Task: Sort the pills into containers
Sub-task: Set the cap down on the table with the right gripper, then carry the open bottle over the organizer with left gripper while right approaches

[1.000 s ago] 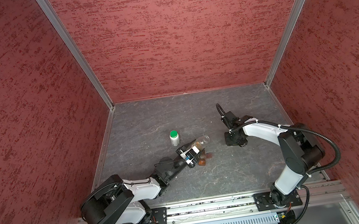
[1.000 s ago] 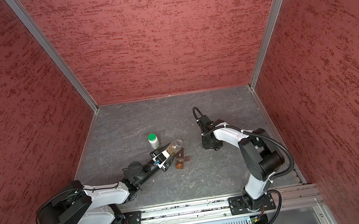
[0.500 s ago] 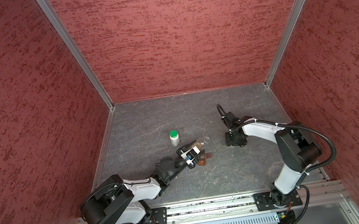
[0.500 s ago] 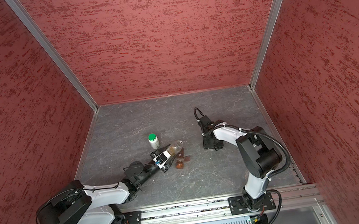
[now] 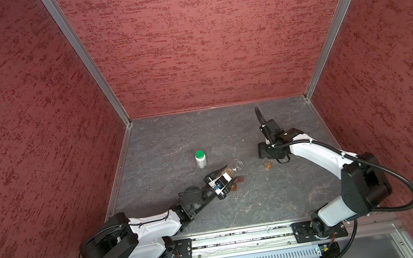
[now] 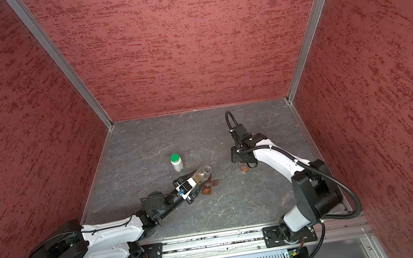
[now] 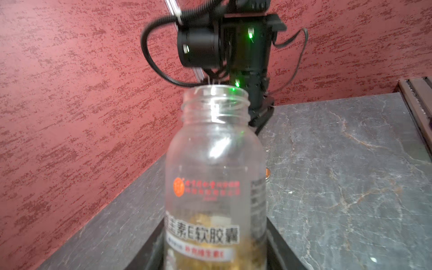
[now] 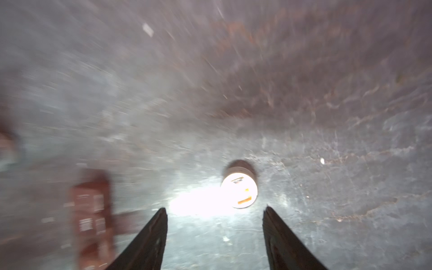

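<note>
Robot lab cell, 3 red textured walls [image 5: 200,39], aluminium corner posts [image 5: 85,59], 2 rail-mounted arms [image 5: 153,223]

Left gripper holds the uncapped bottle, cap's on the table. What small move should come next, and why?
Likely tip the bottle, held in the left gripper, mouth-down toward the brown compartment strip close by. The bottle is open, pills sit at its base, and the right gripper stands open beside the cap on the table, so uncapping looks finished.
</note>
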Robot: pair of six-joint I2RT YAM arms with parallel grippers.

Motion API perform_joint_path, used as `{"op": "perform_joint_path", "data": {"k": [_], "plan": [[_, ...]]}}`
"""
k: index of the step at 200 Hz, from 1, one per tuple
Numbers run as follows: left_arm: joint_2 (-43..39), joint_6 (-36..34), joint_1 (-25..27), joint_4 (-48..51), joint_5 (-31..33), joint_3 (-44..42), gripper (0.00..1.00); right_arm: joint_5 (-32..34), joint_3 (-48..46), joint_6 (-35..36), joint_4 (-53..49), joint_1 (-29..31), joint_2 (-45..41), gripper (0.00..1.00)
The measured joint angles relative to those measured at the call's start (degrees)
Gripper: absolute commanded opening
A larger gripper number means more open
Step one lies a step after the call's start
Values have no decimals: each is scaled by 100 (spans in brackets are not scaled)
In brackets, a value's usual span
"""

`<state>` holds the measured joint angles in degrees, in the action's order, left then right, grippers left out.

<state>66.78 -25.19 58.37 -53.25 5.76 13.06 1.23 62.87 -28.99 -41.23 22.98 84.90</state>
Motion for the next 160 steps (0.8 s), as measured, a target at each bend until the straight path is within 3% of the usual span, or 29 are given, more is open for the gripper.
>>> {"op": "perform_joint_path", "data": {"k": [39,84,128,160], "plan": [[-933,553,715,1327,927,-66,0,-1106,-417,-186,1108,0,-645,61],[-1558,1663,850,3180,1694,-94,0,-2221,-1622,-651,2691,7,-763,58],[-1589,2452,684,4513,1685,173,0,-2662,-1923,-855,3460,7,-603,57],[-1034,2868,337,4872,1460,468,0,-2730,-1928,-861,3764,7,-525,57]]}}
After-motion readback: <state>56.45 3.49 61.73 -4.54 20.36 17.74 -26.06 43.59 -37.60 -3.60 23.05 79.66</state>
